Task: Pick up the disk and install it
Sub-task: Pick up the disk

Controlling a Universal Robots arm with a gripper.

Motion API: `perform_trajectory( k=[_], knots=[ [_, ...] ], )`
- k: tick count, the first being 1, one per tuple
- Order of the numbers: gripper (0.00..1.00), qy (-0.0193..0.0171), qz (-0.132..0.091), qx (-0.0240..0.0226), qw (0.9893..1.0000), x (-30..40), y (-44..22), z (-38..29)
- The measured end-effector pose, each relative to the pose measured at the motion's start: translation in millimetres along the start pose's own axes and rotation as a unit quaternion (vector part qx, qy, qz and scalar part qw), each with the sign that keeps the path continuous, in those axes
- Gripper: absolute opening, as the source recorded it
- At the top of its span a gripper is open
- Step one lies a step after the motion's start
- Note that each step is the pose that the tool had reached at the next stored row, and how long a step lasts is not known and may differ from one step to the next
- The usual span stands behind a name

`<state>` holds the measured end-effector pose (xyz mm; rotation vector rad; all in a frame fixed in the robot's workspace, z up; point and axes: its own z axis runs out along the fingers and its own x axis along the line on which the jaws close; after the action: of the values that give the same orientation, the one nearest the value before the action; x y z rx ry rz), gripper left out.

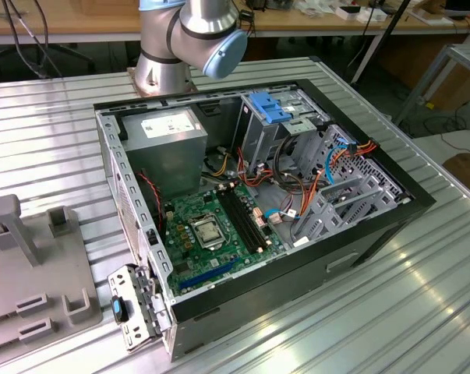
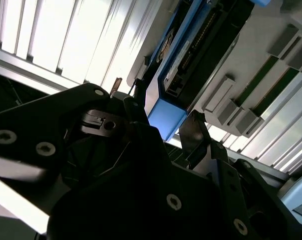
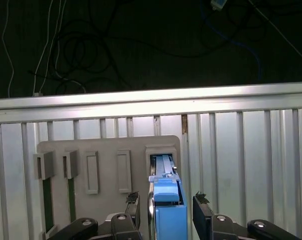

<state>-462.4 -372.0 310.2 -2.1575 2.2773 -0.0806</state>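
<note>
The disk [image 3: 168, 186] stands on edge in a slot of a grey holder plate [image 3: 105, 150], its bright blue rail facing me. In the second wrist view the disk [image 2: 193, 50] shows its dark body between blue rails. My gripper [image 3: 168, 215] straddles the disk's near end and is open. One dark finger [image 3: 132, 209] sits on each side of it, with a small gap between each finger and the disk. In the second wrist view the gripper [image 2: 161, 125] hangs just over the disk's blue end.
The open computer case [image 1: 390, 222] lies on the ribbed metal table [image 1: 422, 312], with a motherboard [image 1: 211, 234], a metal drive cage [image 1: 351, 195] and a light blue latch bracket [image 1: 270, 105]. The grey holder plate [image 1: 24, 312] lies at the exterior view's left. The arm base [image 1: 164, 70] stands behind the case.
</note>
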Motion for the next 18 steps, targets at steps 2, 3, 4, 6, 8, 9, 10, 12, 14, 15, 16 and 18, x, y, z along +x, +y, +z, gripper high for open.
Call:
perform_trajectory(
  k=[2, 3, 4, 6, 8, 9, 10, 12, 14, 15, 16, 18],
  knots=[
    [0.54, 0.0003, 0.01, -0.0011, 0.9999, 0.0, 0.0, 0.2],
    [0.54, 0.0004, 0.012, -0.0014, 0.9999, 0.0, 0.0, 0.1],
    [0.54, 0.0004, 0.012, -0.0014, 0.9999, 0.0, 0.0, 0.0],
    [0.54, 0.0005, 0.013, -0.0014, 0.9999, 0.0, 0.0, 0.0],
    [0.54, 0.0005, 0.013, -0.0015, 0.9999, 0.0, 0.0, 0.0],
    [0.54, 0.0005, 0.013, -0.0015, 0.9999, 0.0, 0.0, 0.0],
    [0.54, 0.0005, 0.014, -0.0015, 0.9999, 0.0, 0.0, 0.0],
    [0.54, 0.0005, 0.014, -0.0015, 0.9999, 0.0, 0.0, 0.0],
    [0.54, 0.0005, 0.014, -0.0015, 0.9999, 0.0, 0.0, 0.2],
    [0.54, 0.0005, 0.014, -0.0015, 0.9999, 0.0, 0.0, 0.6],
    [0.54, 0.0004, 0.014, -0.0014, 0.9999, 0.0, 0.0, 1.1],
    [0.54, 0.0004, 0.014, -0.0014, 0.9999, -0.1, 0.1, 2.3]
  ],
)
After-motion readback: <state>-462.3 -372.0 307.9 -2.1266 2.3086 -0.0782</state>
